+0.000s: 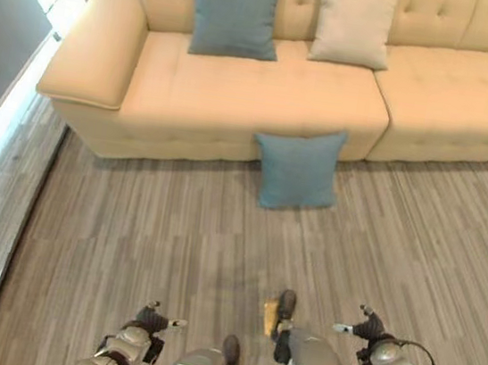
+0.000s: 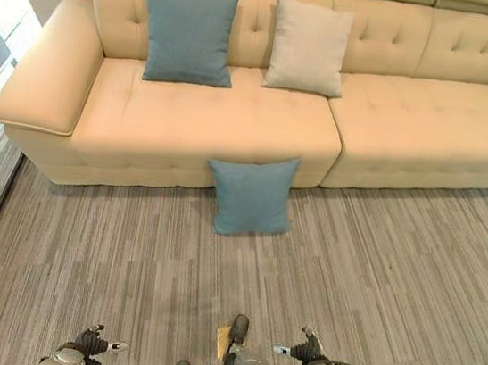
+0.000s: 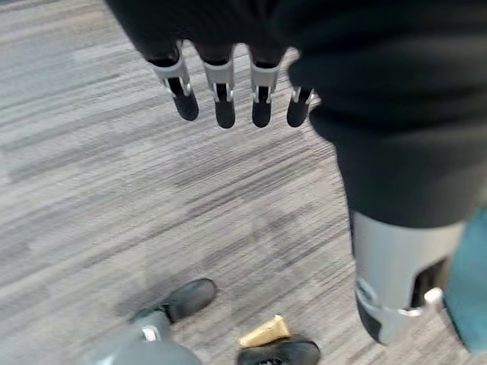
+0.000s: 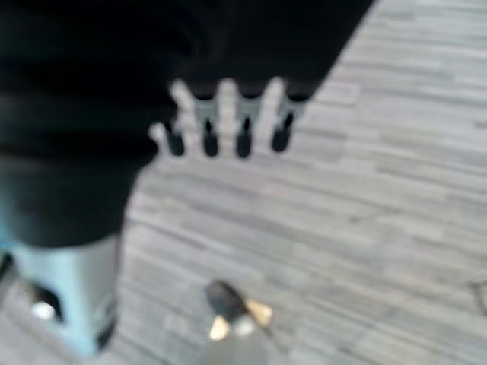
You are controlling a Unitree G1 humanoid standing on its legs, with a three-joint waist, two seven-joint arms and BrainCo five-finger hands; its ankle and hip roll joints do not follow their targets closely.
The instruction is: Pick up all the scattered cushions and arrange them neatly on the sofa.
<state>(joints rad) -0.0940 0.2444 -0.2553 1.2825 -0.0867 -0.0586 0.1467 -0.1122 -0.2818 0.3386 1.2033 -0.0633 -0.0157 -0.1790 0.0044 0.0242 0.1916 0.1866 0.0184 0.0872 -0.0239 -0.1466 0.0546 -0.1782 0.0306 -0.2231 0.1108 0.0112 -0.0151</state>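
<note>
Fingers (image 3: 223,99) on the left hand (image 1: 146,321) hang straight and relaxed over bare floor (image 2: 411,277), holding nothing; same w/ the right hand (image 1: 372,329), its fingers (image 4: 227,122) loose and empty. Both hands sit low near the robot, well apart from every cushion. Big cream sofa (image 2: 396,122) runs across the far side. Blue cushion (image 2: 188,35) stands upright against the backrest on the left seat, beige cushion (image 2: 309,47) just beside it, also upright. Third one, a blue floor cushion (image 2: 251,196), is on the floor, leaning against the sofa front, approx between the two hands but far ahead of them. All look square and plump, plain fabric.
</note>
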